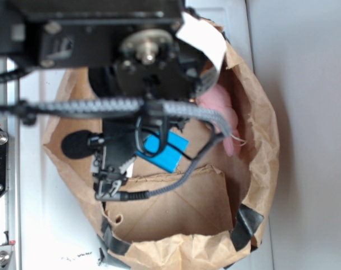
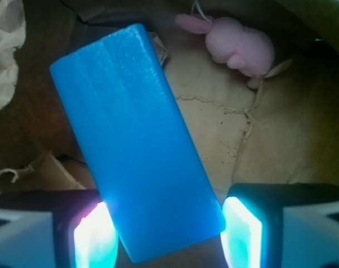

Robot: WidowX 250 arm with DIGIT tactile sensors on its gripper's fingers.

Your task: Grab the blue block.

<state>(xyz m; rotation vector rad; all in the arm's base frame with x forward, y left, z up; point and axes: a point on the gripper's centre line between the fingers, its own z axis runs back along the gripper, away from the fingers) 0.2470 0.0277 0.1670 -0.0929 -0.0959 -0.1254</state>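
Observation:
The blue block (image 2: 138, 139) is a flat bright-blue slab held slantwise above the floor of a brown paper bag (image 1: 254, 140). In the wrist view its near end sits between my gripper's (image 2: 168, 234) two pads. Both pads touch its sides and glow cyan, so the gripper is shut on it. In the exterior view the blue block (image 1: 171, 151) shows just right of the gripper (image 1: 150, 142), whose fingertips are hidden by the arm and cables.
A pink plush toy (image 2: 236, 44) lies on the bag floor beyond the block and at the bag's right inner wall (image 1: 223, 109). The bag's crumpled walls surround the arm. A folded flap (image 1: 176, 202) covers the near floor. A black round object (image 1: 76, 144) sits at the left.

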